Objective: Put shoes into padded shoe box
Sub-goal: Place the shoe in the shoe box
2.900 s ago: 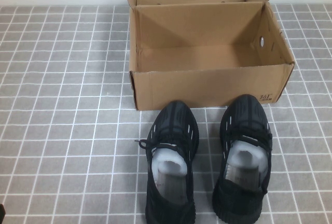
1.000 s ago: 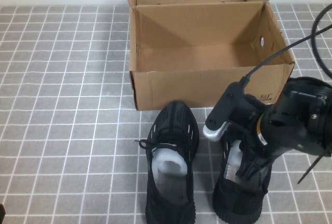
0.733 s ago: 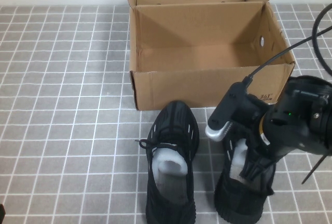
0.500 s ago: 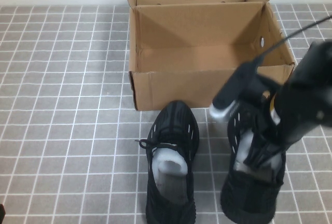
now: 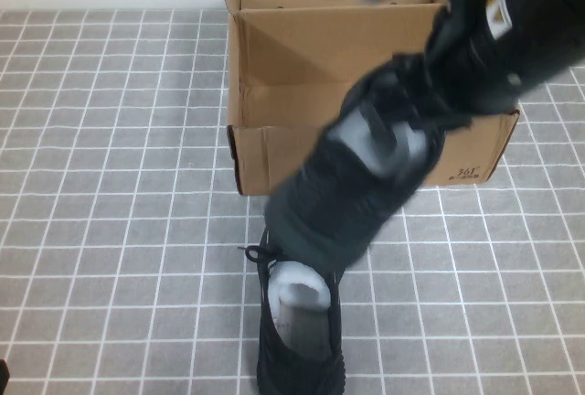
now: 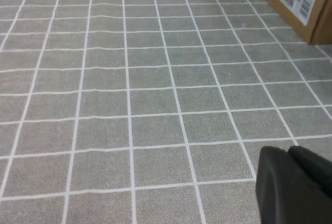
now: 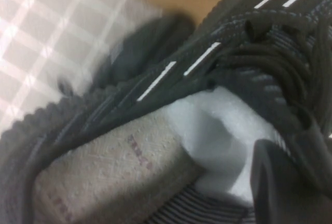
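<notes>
Above tiled table [image 5: 110,185], shoe [image 5: 352,189] in right pincer [image 5: 448,75]

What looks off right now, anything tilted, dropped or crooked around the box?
The right gripper carries one sneaker in the air, hanging at a slant across the shoe box's front wall. The other sneaker sits straight on the tiled table. The left gripper is parked low over bare tiles. Nothing looks spilled or damaged.

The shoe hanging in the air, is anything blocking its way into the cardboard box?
Only the box's near wall lies between them. The lifted shoe, held by the right gripper, hangs over that wall; the box is open-topped, and its visible part looks empty. The left gripper stays low over the tiles.
</notes>
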Controlling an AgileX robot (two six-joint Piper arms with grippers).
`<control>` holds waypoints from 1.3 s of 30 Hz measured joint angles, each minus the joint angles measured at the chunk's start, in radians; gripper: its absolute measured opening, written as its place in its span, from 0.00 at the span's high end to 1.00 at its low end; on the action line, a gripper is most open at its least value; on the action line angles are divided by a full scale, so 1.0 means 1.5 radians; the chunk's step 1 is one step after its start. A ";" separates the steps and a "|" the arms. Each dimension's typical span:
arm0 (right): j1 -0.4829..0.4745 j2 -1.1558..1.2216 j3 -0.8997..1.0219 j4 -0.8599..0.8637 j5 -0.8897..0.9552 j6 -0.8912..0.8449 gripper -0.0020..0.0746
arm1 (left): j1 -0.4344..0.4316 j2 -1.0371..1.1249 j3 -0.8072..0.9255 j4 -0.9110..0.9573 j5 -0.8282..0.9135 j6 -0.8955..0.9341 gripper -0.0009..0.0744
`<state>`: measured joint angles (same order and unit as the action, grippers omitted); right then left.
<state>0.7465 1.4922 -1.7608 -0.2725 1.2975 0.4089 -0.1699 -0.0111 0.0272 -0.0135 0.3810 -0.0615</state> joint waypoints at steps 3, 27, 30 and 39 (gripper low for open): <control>0.000 0.035 -0.059 -0.049 -0.039 0.095 0.98 | 0.000 0.000 0.000 0.000 0.000 0.000 0.99; -0.166 0.254 -0.113 -0.032 -0.505 0.297 0.98 | 0.000 0.000 0.000 0.000 0.000 0.000 0.99; -0.173 0.283 -0.113 -0.032 -0.567 0.297 0.98 | 0.000 0.000 0.000 0.000 0.000 0.000 0.99; -0.186 0.363 -0.113 -0.044 -0.671 0.301 0.98 | 0.000 0.000 0.000 0.000 0.000 0.000 0.99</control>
<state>0.4679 2.0363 -1.9303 -0.3378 0.2907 0.8607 -0.1699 -0.0111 0.0272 -0.0135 0.3810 -0.0615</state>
